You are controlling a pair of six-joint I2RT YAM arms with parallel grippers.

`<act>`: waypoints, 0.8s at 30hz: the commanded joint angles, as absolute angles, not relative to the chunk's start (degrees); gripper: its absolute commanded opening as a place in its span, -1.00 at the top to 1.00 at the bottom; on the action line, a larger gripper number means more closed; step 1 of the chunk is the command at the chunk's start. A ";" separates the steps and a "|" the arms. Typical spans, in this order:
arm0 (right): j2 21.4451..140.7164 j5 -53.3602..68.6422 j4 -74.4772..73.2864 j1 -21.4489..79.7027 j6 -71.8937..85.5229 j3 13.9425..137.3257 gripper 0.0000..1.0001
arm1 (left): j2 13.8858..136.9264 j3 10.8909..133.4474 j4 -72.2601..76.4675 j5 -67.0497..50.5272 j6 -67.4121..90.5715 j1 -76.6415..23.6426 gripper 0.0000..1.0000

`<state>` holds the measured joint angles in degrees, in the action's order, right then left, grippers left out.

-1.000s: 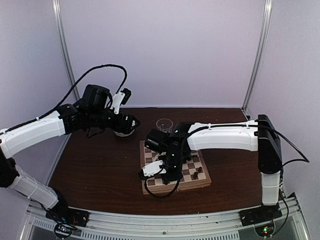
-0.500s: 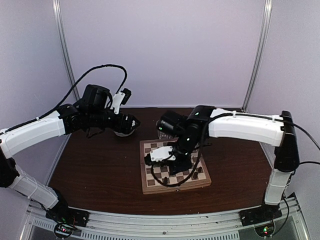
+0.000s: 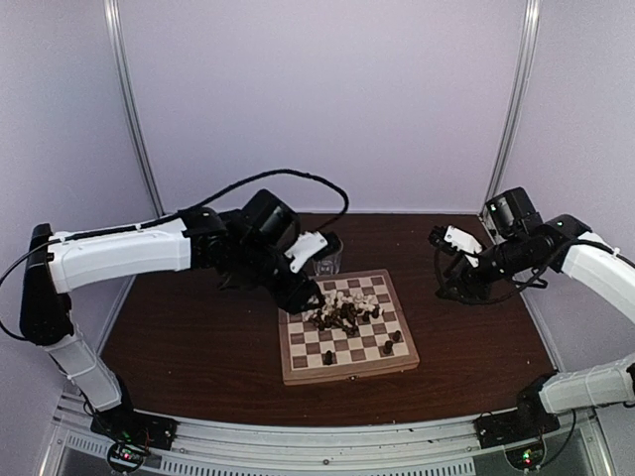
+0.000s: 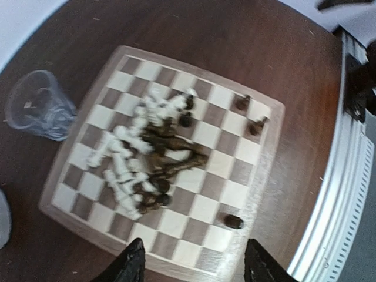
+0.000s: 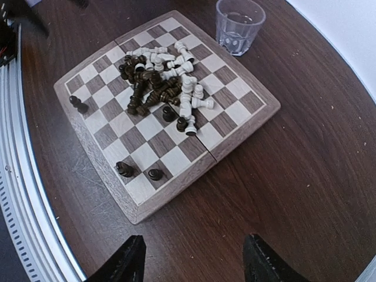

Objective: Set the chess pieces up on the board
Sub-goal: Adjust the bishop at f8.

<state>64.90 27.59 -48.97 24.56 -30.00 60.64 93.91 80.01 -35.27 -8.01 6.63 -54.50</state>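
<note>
Now chess pieces (image 3: 345, 307) lie heaped on the board (image 3: 347, 375).

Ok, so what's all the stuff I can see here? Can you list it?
board: one, brown-and-cream checks, pale rim, mid-table.
chess pieces: many, cream-white and dark brown, heaped on the board; a few dark ones apart.
glass: one, clear, on the table by the board's far corner.
table: one, dark brown, under everything.
left gripper: one, black, open, over the board's edge.
right gripper: one, black, open, over table right of board.
</note>
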 commanded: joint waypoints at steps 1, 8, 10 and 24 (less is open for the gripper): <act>59.13 34.33 -39.55 18.15 -25.60 54.24 -0.23 | 98.91 81.43 -41.15 -10.13 7.87 -57.43 -0.14; 57.42 33.08 -37.76 16.35 -27.37 50.41 -0.25 | 104.96 81.96 -41.05 -13.19 8.85 -62.18 -0.08; 57.63 33.14 -37.42 16.35 -27.33 50.45 -0.25 | 105.76 82.17 -40.69 -12.36 9.33 -62.71 -0.06; 57.48 33.15 -37.29 16.25 -28.28 49.66 -0.25 | 109.56 83.73 -40.17 -9.96 9.23 -62.99 0.23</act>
<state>58.17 32.23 -38.52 16.62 -28.08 50.15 108.05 81.91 -40.84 -11.05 9.19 -63.11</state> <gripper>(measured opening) 0.626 0.406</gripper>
